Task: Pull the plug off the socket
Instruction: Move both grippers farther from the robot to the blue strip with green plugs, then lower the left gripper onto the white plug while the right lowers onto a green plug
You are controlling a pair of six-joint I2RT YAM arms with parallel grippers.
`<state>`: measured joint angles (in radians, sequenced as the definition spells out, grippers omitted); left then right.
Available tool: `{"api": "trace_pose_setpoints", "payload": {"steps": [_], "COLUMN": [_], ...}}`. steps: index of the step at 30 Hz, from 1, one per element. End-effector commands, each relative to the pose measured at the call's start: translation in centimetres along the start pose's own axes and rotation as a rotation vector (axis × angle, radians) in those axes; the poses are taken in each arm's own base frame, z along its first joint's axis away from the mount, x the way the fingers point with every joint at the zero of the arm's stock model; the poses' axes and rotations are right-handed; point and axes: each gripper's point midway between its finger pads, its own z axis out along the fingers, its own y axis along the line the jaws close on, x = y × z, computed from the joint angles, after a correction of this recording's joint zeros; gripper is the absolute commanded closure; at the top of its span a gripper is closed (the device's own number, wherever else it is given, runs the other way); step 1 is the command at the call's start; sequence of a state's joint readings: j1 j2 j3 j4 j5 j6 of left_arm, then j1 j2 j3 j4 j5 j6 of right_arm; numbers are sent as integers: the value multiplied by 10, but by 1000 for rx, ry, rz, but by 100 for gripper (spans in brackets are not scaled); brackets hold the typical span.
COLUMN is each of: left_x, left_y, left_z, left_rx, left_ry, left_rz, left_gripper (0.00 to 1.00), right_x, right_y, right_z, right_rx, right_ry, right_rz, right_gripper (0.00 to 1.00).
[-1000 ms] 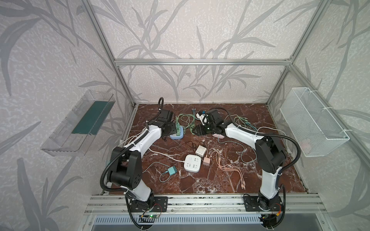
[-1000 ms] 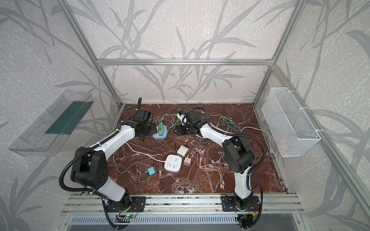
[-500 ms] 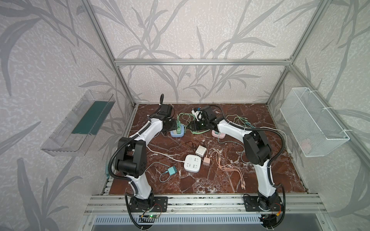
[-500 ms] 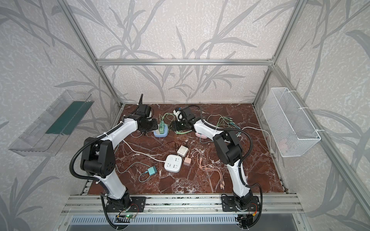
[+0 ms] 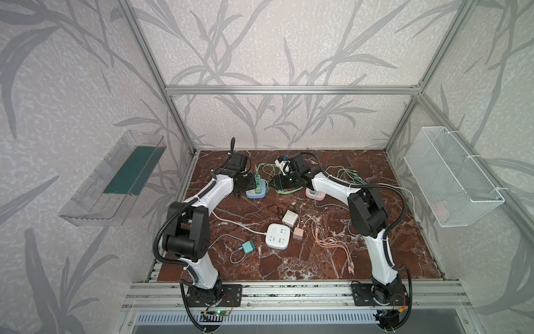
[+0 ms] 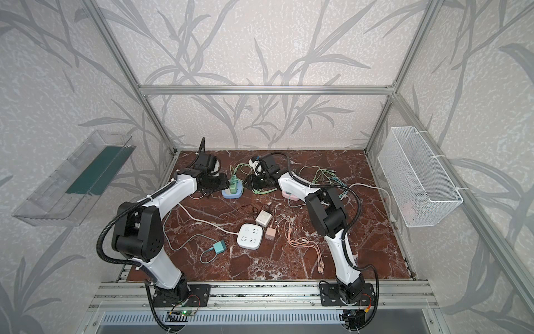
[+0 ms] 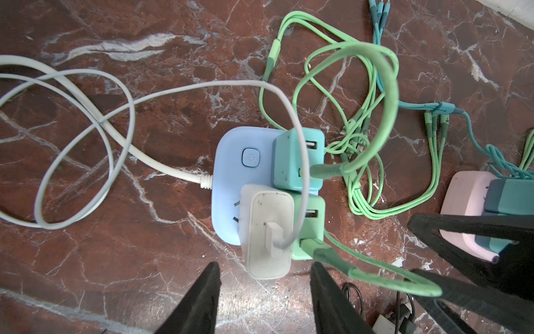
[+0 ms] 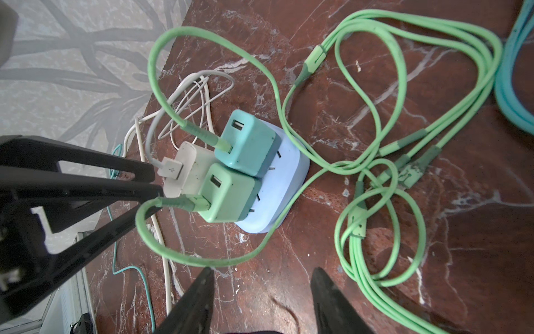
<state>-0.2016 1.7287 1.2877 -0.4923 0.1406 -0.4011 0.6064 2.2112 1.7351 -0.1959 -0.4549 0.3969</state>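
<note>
On the left wall hangs a clear plastic tray (image 5: 95, 199). Toward the back left of the red-brown marble bench (image 5: 346, 260) sits a pale blue rounded socket block (image 7: 231, 162), crowded with three chargers. A white oblong charger plug (image 7: 267, 231) is on the side nearest the left fingers (image 7: 202, 303). A mint-green cube charger (image 7: 307, 219) presses against it, and a teal cube charger (image 7: 297, 159) is next to both. The white plug stands upright, its long axis rising from the block's top. Its USB end faces up, and a thin white cable (image 7: 202, 84) arcs out of it. The left fingers are spread, one on each side of the plug's top, not visibly touching it. Further right, the right fingers (image 8: 199, 303) hover parted and empty, with a loop of mint-green cable (image 8: 173, 257) at one tip. Beyond them are a pink socket block (image 5: 315, 195) and a white wire basket (image 5: 450, 173) on the right wall.
</note>
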Motion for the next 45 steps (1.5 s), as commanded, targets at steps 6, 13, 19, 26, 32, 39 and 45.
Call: {"api": "trace_pose_setpoints", "payload": {"steps": [6, 13, 19, 26, 32, 39, 45], "left_x": [-11, -14, -8, 0, 11, 34, 49], "left_y": [-4, -4, -7, -12, -16, -25, -25], "left_z": [13, 20, 27, 34, 32, 26, 18], "left_rx": [-7, -29, -61, -99, -97, -88, -80], "left_ry": [5, 14, 37, 74, 101, 137, 150], "left_rz": [22, 32, 73, 123, 126, 155, 148], "left_gripper": [52, 59, 64, 64, 69, 75, 77], "right_x": [2, 4, 5, 1, 0, -3, 8], "right_y": [-5, -5, -8, -14, -14, -19, -25], "right_z": [4, 3, 0, 2, 9, 10, 13], "right_rx": [2, -2, 12, 14, -18, -13, -1], "right_ry": [24, 33, 35, 35, 51, 49, 79], "right_rz": [13, 11, -2, 6, 25, 28, 36], "right_gripper": [45, 46, 46, 45, 45, 45, 45]}}
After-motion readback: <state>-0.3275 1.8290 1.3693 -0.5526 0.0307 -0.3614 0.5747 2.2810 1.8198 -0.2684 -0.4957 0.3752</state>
